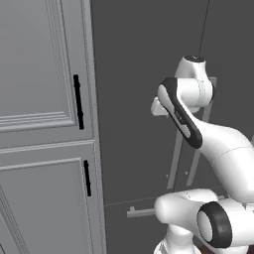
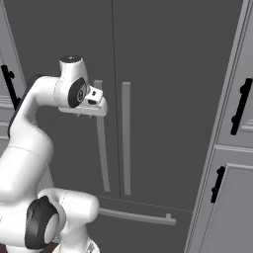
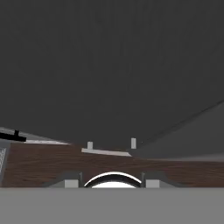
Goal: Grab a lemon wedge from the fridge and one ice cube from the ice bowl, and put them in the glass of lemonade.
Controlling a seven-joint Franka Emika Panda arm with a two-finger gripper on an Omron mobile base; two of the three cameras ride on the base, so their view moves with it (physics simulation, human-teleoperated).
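Observation:
The fridge (image 1: 139, 74) (image 2: 163, 74) stands in front of me with both dark grey doors shut. Its two long light-grey bar handles (image 2: 126, 138) run upright side by side. My gripper (image 2: 88, 112) (image 1: 158, 106) hangs close to the left handle (image 2: 102, 148), level with its upper end and pointing down along the door. In the hand view its fingertips (image 3: 68, 181) stand apart with nothing between them, so the gripper (image 3: 111, 181) is open. The lemon wedge, the ice bowl and the glass of lemonade are out of view.
Lighter grey panelled cabinets with black handles flank the fridge on the left (image 1: 44, 99) and on the right (image 2: 237, 148). A horizontal bar handle (image 2: 138, 216) (image 3: 109, 151) crosses the fridge's lower drawer. Brown wood floor (image 3: 43, 166) lies below.

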